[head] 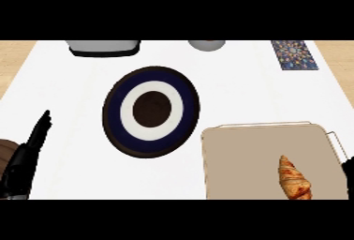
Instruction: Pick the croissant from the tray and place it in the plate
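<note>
A golden-brown croissant (293, 178) lies on the beige tray (242, 159) at the lower right, near the tray's front right part. To the tray's upper left sits a round plate (117, 110) with a dark rim, a navy ring, a white ring and a dark centre; nothing lies on it. My left hand (26, 154) stands at the left edge, fingers straight and pointing up, well away from both. Only a dark sliver of my right hand (348, 176) shows at the right edge, just right of the tray.
At the counter's far edge stand a grey-and-black appliance (104, 48) and a round grey object (207, 44). A patterned mat (294, 55) lies at the far right. Wooden floor shows beyond the white counter on both sides.
</note>
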Robot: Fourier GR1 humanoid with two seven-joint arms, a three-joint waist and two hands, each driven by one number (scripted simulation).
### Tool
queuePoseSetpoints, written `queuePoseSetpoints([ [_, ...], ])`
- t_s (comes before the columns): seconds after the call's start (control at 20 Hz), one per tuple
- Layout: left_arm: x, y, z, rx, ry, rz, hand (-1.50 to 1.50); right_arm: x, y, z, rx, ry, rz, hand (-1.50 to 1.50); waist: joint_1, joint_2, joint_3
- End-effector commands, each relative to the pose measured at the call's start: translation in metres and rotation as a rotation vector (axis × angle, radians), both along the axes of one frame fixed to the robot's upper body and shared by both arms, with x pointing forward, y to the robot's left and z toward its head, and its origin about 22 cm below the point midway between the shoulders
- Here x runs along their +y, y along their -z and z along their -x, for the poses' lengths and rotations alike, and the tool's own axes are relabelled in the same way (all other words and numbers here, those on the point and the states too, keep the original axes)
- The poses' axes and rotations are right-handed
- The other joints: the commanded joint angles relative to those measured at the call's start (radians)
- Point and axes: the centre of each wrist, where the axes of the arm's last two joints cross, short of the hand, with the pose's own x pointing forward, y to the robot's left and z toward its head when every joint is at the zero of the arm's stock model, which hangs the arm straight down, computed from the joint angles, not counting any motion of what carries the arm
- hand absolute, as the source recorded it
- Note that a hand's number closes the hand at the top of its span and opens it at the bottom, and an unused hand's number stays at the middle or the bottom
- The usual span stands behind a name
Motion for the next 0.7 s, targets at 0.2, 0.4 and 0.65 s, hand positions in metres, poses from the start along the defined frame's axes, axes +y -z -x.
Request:
queuePoseSetpoints([
  [0.2, -0.002, 0.003, -0.002, -0.006, 0.018, -0.001, 0.0, -0.007, -0.019, 0.034, 0.359, 0.077, 0.332, -1.5, 0.012, 0.011, -0.003],
  [0.4, 0.003, -0.013, 0.001, -0.014, 0.045, 0.005, 0.0, -0.009, -0.037, 0.017, 0.508, 0.151, 0.383, -1.5, 0.041, 0.011, -0.001],
  [0.65, -0.014, 0.0, 0.003, -0.01, 0.037, 0.002, 0.0, -0.001, -0.042, -0.008, 0.653, 0.186, 0.445, -1.5, 0.04, 0.01, 0.001],
])
